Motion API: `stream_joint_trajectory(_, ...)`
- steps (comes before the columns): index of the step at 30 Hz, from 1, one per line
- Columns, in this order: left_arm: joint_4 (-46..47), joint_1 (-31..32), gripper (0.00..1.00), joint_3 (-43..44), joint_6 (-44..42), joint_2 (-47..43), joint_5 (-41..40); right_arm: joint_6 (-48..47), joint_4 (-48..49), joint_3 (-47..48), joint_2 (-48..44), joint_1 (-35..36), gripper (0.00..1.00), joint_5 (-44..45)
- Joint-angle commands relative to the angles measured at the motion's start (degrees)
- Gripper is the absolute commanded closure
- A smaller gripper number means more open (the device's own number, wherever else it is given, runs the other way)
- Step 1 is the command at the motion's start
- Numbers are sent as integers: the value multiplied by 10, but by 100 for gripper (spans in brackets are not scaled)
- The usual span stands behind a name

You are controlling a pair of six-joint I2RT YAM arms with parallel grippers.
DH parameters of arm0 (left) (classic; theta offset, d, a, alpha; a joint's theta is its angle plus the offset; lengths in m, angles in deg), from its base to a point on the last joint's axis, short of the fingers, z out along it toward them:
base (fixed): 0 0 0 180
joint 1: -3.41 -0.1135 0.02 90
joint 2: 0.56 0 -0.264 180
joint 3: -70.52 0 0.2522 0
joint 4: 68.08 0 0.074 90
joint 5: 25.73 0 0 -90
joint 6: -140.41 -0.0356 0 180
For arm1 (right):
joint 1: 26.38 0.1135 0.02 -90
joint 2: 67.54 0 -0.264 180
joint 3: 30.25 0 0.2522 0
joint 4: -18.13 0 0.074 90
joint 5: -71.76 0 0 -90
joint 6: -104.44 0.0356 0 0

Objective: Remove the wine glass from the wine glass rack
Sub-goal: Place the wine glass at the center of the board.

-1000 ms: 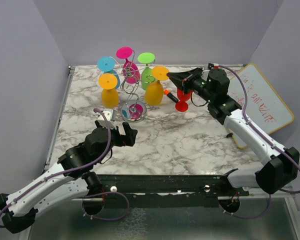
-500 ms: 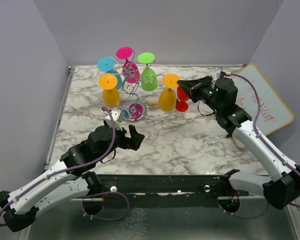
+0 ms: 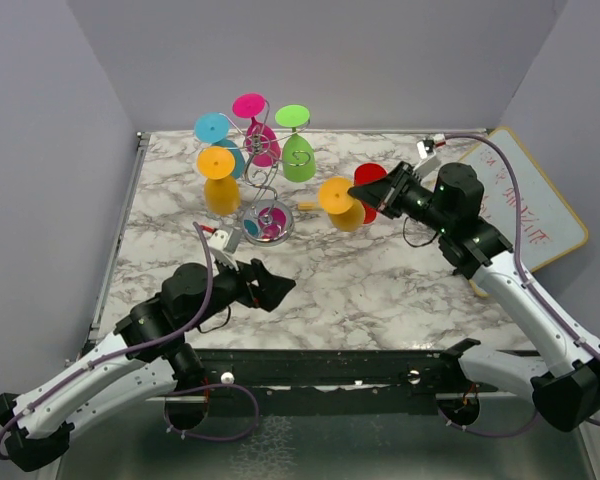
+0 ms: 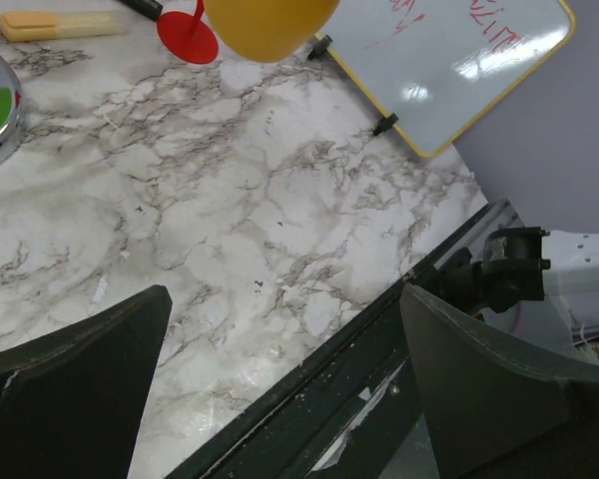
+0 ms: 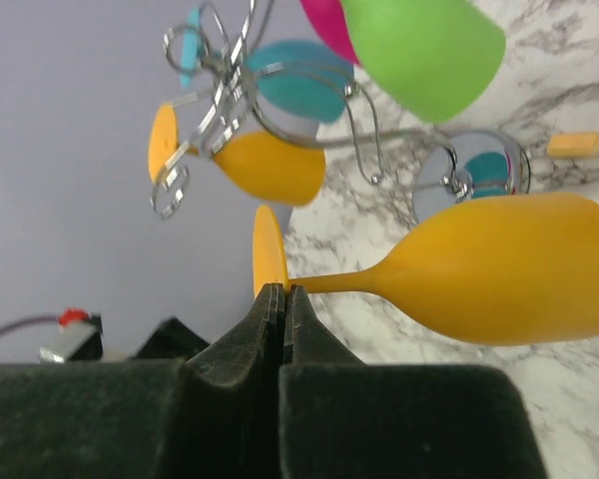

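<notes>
Pinching the thin stem of the orange wine glass (image 5: pixel 479 264) right at its foot, the right gripper (image 5: pixel 282 294) had its jaws drawn to a narrow slit around it. The glass lay sideways in the grip, bowl pointing away from the fingertips and the round foot edge-on just ahead of them. Beyond the bowl, clearly apart from it, stood the wine glass rack (image 3: pixel 270 222). Its curled chrome arms carried an orange, a teal, a pink and a green glass. A red glass (image 4: pixel 188 35) stood on the marble worktop (image 3: pixel 360 280) close by the held bowl. The left gripper (image 3: pixel 265 283) hovered well above the worktop, nearer the arm bases, jaws spread wide and holding nothing. Ahead of it and to its right lay a whiteboard (image 4: pixel 449 60).
</notes>
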Motion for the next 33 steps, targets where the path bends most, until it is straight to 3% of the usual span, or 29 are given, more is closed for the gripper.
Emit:
stream_joint_trajectory(1, 56, -2, 1, -55, 38, -41, 25, -122, -4, -74, -42, -1, 100, -114)
stream_joint_trajectory(6, 62, -2, 1, -73, 59, -56, -16, -133, -6, -123, -90, -1, 100, -128)
stream_joint_trajectory(11, 23, -2, 1, -60, 94, -26, -67, -177, -43, -110, -88, -1, 100, -135)
stream_joint_trajectory(15, 41, -2, 1, -40, 22, -7, 14, -176, -28, -129, -93, -1, 99, -150)
stream_joint_trajectory(22, 122, -2, 1, -91, 30, -96, -12, -204, 1, -169, -132, -1, 99, -160)
stream_joint_trajectory(29, 86, -2, 1, -56, 61, -64, 0, -210, 4, -175, -125, -1, 99, -192)
stream_joint_trajectory(33, 139, -3, 1, -75, 48, -67, 33, -202, 3, -170, -111, -1, 99, -224)
